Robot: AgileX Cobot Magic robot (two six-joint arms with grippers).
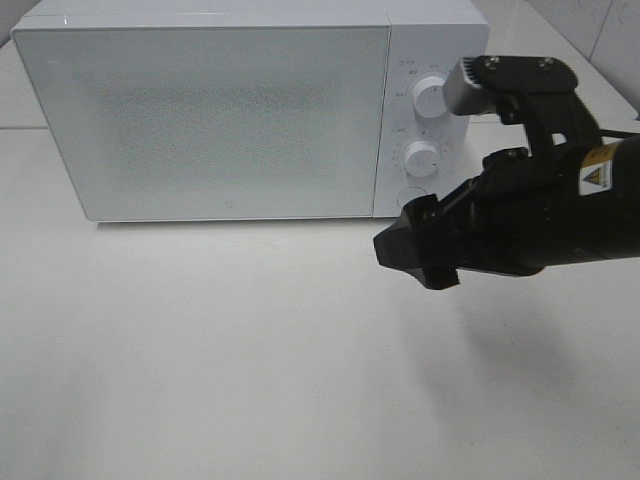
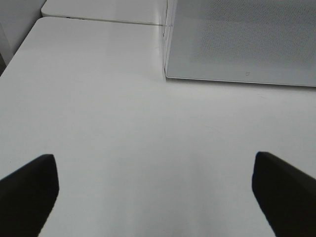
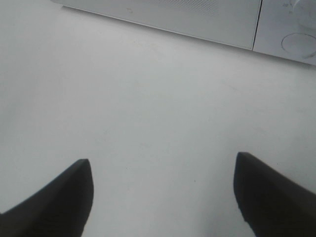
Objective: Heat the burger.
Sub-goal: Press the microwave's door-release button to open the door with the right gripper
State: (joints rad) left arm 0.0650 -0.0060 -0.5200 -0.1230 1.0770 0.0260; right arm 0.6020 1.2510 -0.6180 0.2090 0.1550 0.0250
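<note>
Right pincer [image 1: 418, 250] is hanging closest to me, just in front of the microwave [image 1: 230, 120] control panel, low down by the round button [image 1: 410, 197] under the two knobs [image 1: 430, 97]. Going by its wrist view, the fingers [image 3: 54, 197] are standing wide apart with nothing between them, just bare worktop [image 1: 250, 360] underneath. Left pincer [image 2: 155, 190] is doing the same thing over by the other end of the door [image 1: 200, 120]: spread wide, empty, hovering over the worktop.

Burger? I'm not seeing it anywhere. It isn't sitting on the worktop in any view. The door is shut and frosted with a dot pattern, so I can't tell if it's inside.

My guess is the robot is either going for that button to pop the door or getting ready to set the heat, but I can't say which. If I were driving, I'd be narrowing the fingers first so one solid tip is meeting the button. Then I'd be lining up dead centre and pushing straight in, gently, because a light microwave is probably going to slide back on a smooth top. For a knob, I'd be coming in square, gripping the rim evenly on both sides, and twisting about its own axis rather than dragging it sideways.
</note>
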